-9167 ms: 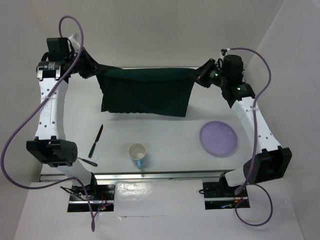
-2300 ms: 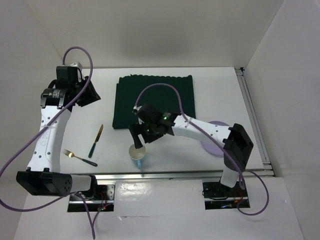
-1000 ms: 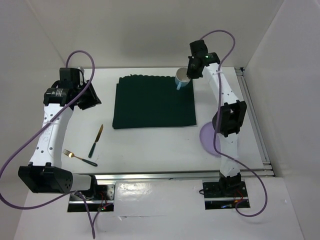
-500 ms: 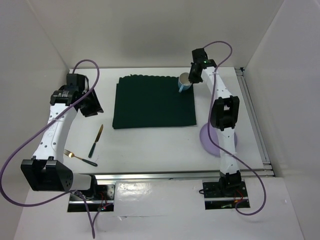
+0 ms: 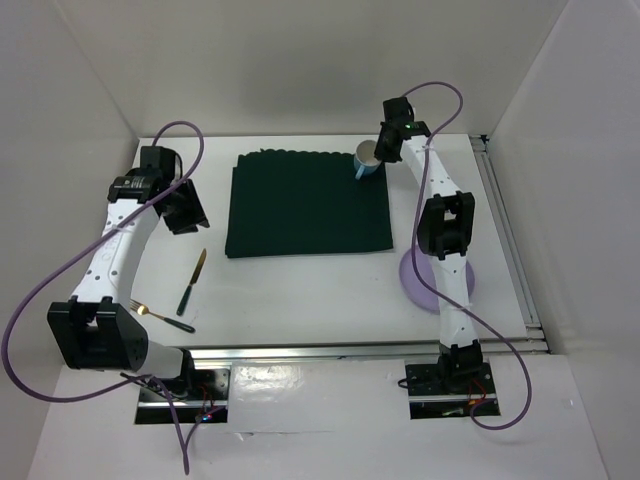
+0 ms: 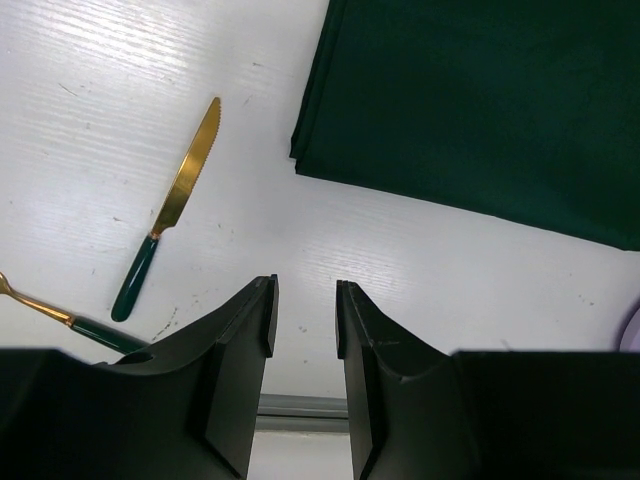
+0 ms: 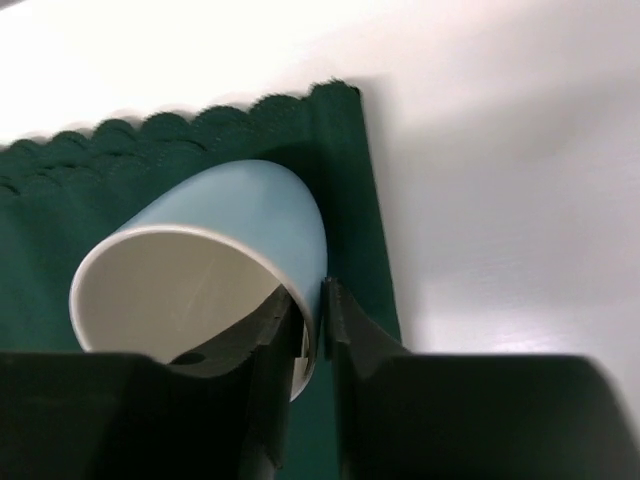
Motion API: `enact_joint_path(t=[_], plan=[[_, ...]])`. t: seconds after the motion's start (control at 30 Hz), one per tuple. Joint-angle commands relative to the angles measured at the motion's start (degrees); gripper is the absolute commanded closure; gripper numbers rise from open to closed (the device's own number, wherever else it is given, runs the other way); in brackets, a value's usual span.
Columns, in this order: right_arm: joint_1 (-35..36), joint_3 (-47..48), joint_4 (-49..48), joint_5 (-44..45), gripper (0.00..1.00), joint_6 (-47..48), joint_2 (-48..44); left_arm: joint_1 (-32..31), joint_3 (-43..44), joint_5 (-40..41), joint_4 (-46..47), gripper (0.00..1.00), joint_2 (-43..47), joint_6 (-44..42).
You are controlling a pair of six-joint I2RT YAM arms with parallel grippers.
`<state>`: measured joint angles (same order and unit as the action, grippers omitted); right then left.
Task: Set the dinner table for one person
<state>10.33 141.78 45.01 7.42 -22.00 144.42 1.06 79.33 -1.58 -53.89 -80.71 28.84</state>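
Observation:
The white dinner table point(image 5: 300, 290) carries a dark green cloth point(image 5: 308, 205) laid flat at the back middle. My right gripper point(image 5: 376, 160) is shut on the rim of a blue cup point(image 5: 366, 160) with a white inside, one finger inside and one outside point(image 7: 312, 300). The cup point(image 7: 210, 250) is over the cloth's far right corner point(image 7: 350, 200). My left gripper point(image 5: 190, 215) is open and empty, above bare table left of the cloth point(image 6: 303, 290). A gold knife point(image 5: 192, 282) with a green handle and a matching fork point(image 5: 160, 317) lie at the near left.
A purple plate point(image 5: 412, 275) lies at the near right, partly hidden by my right arm. A metal rail point(image 5: 310, 350) runs along the near edge. White walls close in the back and both sides. The left wrist view shows the knife point(image 6: 185, 180), the fork point(image 6: 60, 318) and the cloth's corner point(image 6: 480, 100).
The cloth was laid flat, then my right gripper took the cup from the near middle to the cloth's far right corner. My left gripper has drifted nearer, toward the knife.

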Motion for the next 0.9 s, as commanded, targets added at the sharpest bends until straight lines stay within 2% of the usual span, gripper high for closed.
enact_joint_path(t=[0.0, 0.03, 0.13, 0.27, 0.3, 0.33, 0.37, 0.5, 0.53, 0.6, 0.63, 0.7, 0.87], plan=[[-0.4, 3.4, -5.9, -2.0, 0.72, -0.9, -0.1, 0.3, 0.6, -0.3, 1.2, 0.54, -0.8, 0.5], [-0.4, 3.4, -5.9, -2.1, 0.69, -0.9, -0.1, 0.3, 0.6, -0.3, 1.2, 0.54, -0.9, 0.0], [-0.4, 3.4, -6.5, -4.4, 0.38, -0.9, -0.8, 0.3, 0.6, -0.3, 1.2, 0.54, -0.9, 0.0], [-0.4, 3.4, -7.0, -6.2, 0.26, -1.4, -3.5, 0.3, 0.6, -0.3, 1.2, 0.54, -0.9, 0.0], [-0.4, 3.4, -7.0, -6.2, 0.22, -1.4, -5.2, 0.3, 0.6, -0.3, 1.2, 0.54, -0.9, 0.0], [-0.4, 3.4, -7.0, -5.7, 0.14, -1.4, -6.3, 0.3, 0.6, -0.3, 0.7, 0.54, -0.3, 0.0], [-0.4, 2.8, -7.0, -5.7, 0.11, -1.4, -7.6, 0.3, 0.6, -0.3, 0.7, 0.54, -0.3, 0.0], [-0.4, -5.0, -7.7, -2.0, 0.1, -3.7, -17.7, 0.3, 0.6, -0.3, 0.7, 0.54, 0.7, 0.0], [-0.4, -14.2, -11.1, -1.4, 0.1, -3.7, -24.2, 0.3, 0.6, -0.3, 0.7, 0.54, 1.3, 0.0], [0.4, -24.6, -14.5, 0.8, 0.08, -4.5, -31.4, 0.3, 0.0, -0.3, 0.7, 0.54, 2.0, 0.0], [1.0, -34.2, -17.1, 1.6, 0.08, -4.5, -38.3, 0.3, -0.7, -0.3, 0.7, 0.54, 2.0, 0.0], [1.0, -46.3, -18.2, 4.8, 0.07, -5.7, -47.0, 0.3, -2.1, -0.9, 1.2, 0.54, 2.7, 0.0], [1.5, -65.9, -12.5, 6.4, 0.07, -7.9, -59.5, 0.3, -2.9, -0.9, 1.8, 0.54, 5.0, -0.5]])
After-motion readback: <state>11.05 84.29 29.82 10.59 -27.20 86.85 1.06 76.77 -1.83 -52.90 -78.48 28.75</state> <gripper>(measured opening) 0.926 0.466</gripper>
